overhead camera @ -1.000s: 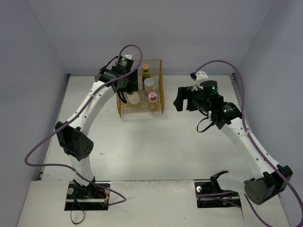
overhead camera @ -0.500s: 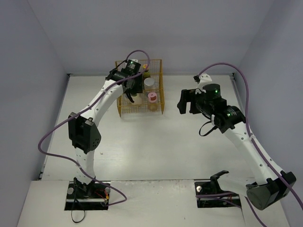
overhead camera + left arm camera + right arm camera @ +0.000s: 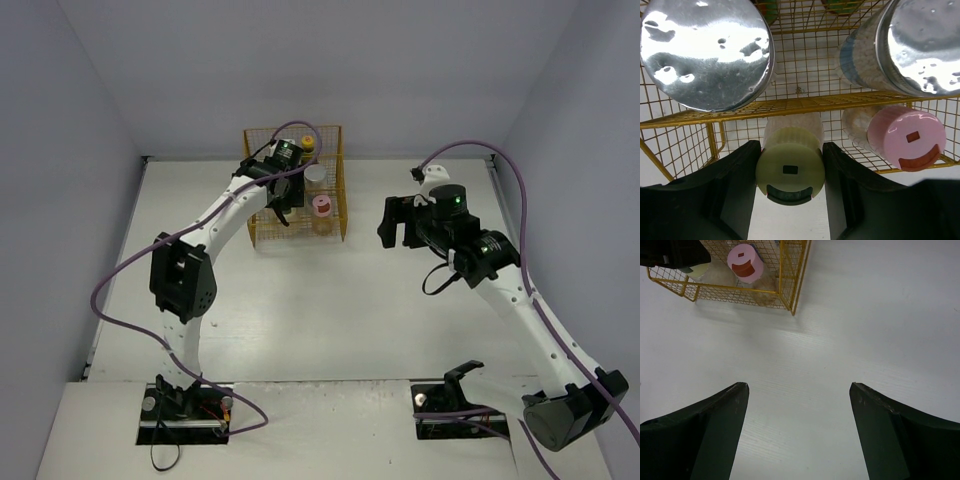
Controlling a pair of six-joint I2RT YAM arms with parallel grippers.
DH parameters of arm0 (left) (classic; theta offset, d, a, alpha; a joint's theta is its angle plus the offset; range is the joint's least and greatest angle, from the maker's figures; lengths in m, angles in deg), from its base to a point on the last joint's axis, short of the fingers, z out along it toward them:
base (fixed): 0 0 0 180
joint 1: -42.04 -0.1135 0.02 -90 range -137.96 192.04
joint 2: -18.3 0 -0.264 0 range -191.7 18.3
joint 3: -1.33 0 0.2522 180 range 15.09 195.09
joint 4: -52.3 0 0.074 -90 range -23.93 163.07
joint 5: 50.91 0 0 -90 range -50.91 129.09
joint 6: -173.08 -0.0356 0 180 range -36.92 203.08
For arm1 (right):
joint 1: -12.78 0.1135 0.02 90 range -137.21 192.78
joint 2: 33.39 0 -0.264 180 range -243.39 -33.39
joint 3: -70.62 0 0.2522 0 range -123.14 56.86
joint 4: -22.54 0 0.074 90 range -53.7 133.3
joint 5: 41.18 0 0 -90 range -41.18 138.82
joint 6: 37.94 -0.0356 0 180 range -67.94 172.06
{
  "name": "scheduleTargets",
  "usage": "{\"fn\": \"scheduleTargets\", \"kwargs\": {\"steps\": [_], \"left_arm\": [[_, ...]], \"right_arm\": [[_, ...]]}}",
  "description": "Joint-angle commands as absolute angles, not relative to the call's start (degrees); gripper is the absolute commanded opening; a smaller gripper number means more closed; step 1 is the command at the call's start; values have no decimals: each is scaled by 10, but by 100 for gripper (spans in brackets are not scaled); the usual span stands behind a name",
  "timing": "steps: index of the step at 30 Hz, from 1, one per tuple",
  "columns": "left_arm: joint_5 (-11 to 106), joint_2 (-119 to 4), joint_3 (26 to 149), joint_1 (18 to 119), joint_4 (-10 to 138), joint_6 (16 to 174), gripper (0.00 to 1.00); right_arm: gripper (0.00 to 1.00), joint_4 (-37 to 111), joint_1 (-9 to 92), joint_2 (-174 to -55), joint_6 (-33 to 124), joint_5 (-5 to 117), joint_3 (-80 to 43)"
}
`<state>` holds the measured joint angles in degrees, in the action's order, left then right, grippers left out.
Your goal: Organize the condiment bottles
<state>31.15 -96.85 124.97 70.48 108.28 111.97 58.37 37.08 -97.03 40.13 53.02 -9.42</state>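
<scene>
My left gripper [image 3: 790, 150] is shut on the squat beige bottle with the yellow-green cap [image 3: 790, 170], holding it at the front left of the yellow wire rack [image 3: 790, 104]. The pink-capped bottle [image 3: 907, 137] stands to its right. Two silver-lidded jars [image 3: 705, 50] [image 3: 925, 45] sit behind them. In the top view the left gripper [image 3: 277, 203] is over the rack [image 3: 340, 185], with a yellow-capped bottle [image 3: 308, 146], one silver lid [image 3: 316, 174] and the pink cap [image 3: 322, 205] showing. My right gripper [image 3: 388, 222] [image 3: 799, 390] is open and empty over bare table right of the rack.
The rack [image 3: 790, 285] stands at the back middle of the white table [image 3: 330, 310], against the back wall. Grey walls close in on the left, right and back. The right wrist view shows the pink cap [image 3: 745, 263] behind the rack's corner.
My left arm has come down over the rack with the yellow-green-capped bottle. The right gripper has shifted slightly right and stays open.
</scene>
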Motion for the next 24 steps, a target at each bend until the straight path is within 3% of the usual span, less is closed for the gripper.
{"fn": "scheduleTargets", "kwargs": {"steps": [1,3,10,20,24], "left_arm": [[287,-951,1243,709,1062,1128,40],[285,-953,1235,710,1063,1128,43],[270,-950,1225,713,1069,1131,68],[259,-888,1230,714,1082,1133,72],[255,-826,1200,714,1085,1138,72]], "right_arm": [[84,567,365,-951,399,516,-94],[84,569,365,-948,400,517,-92],[85,577,363,-937,409,520,-87],[85,588,363,-915,423,541,-98],[91,599,363,-902,430,553,-108]]}}
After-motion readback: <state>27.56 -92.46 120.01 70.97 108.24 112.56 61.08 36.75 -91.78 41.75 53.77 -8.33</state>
